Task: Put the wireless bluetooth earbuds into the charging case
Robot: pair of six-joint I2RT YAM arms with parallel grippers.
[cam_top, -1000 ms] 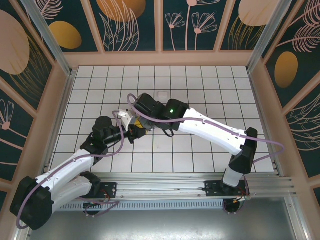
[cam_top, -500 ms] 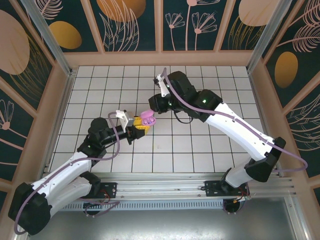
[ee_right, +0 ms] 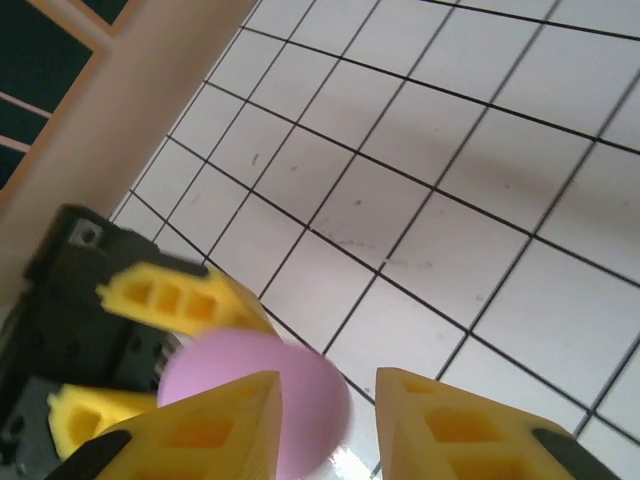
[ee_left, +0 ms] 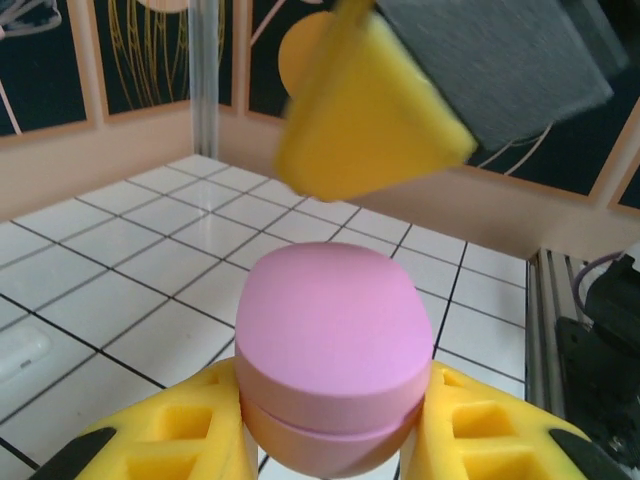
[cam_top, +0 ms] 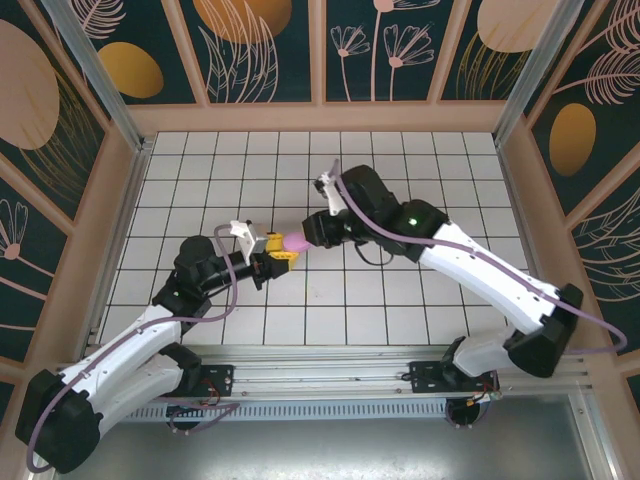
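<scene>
My left gripper (cam_top: 279, 248) (ee_left: 330, 400) is shut on a pink oval piece (cam_top: 296, 241) (ee_left: 330, 345) with a seam round its middle, held above the tiles. My right gripper (cam_top: 310, 230) (ee_right: 325, 385) stands open right at that piece's far end. One of its yellow fingers (ee_left: 365, 110) hangs just above the pink top, and the pink piece (ee_right: 250, 385) sits partly behind its left finger. A small glossy white rounded thing lies on the floor tiles at the left edge of the left wrist view. The earbuds are out of view.
White floor tiles (cam_top: 400, 290) are ringed by a low peach wall (cam_top: 320, 118) and patterned panels. A metal rail (cam_top: 330, 375) runs along the near edge by both arm bases.
The right arm lifted off from over the left gripper, swung toward the far side, then came back to the pink piece's end. The left gripper kept its hold, shifting slightly.
</scene>
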